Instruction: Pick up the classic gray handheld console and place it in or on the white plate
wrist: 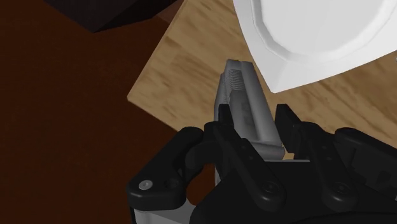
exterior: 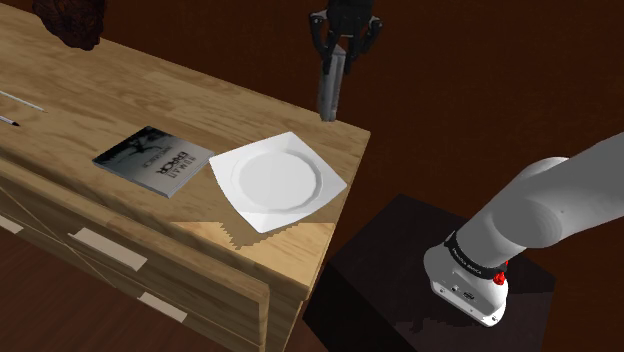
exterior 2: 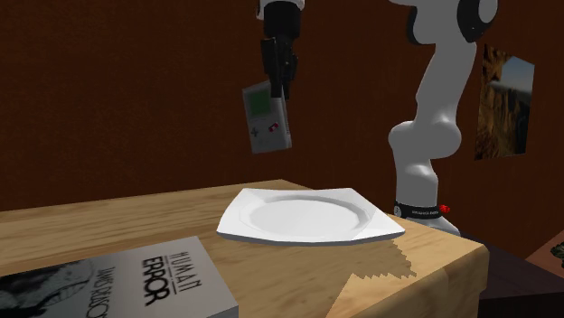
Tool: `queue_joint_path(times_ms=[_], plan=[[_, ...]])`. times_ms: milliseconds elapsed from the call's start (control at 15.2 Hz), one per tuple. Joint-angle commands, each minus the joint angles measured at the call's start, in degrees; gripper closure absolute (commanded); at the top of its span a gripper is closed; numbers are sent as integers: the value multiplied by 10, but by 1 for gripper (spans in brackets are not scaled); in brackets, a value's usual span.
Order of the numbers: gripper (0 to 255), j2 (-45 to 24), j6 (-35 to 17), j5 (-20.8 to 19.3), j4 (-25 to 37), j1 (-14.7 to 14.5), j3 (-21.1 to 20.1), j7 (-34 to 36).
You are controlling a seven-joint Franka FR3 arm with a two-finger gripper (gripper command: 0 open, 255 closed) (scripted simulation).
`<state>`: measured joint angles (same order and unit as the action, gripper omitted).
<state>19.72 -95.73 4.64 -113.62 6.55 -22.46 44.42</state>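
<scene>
The gray handheld console [exterior 2: 266,116] hangs in the air, clasped at its top by my black gripper [exterior 2: 278,77]. It dangles upright and slightly tilted, well above the wooden table. In the shoulder view the console [exterior: 330,88] hangs over the table's far corner, beyond the white plate [exterior: 277,180]. The wrist view looks down the console's edge [wrist: 245,108] between my fingers [wrist: 224,118], with the plate's rim [wrist: 280,60] just past it. The square white plate [exterior 2: 307,217] lies flat near the table's corner, nothing on it.
A dark book [exterior: 154,159] lies beside the plate on the wooden table [exterior: 120,90]; it reads "Human Error" [exterior 2: 136,285]. A dark object [exterior: 72,22] stands at the table's far end. A pen [exterior: 20,110] lies near the shoulder view's left edge. The black stand [exterior: 420,270] is beside the table.
</scene>
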Motion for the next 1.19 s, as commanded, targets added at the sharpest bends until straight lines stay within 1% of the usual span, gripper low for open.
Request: queue_joint_path(times_ms=[0,462,726,792,1122], plan=[[255,-7,10,3,18,-8,-19,29],[255,-50,43,2,94,-36,-93,136],[255,-93,63,-13,153,-52,-141,205],[255,-116,72,-23,181,-59,-162,236],[255,-104,32,-17,131,-61,-159,231]])
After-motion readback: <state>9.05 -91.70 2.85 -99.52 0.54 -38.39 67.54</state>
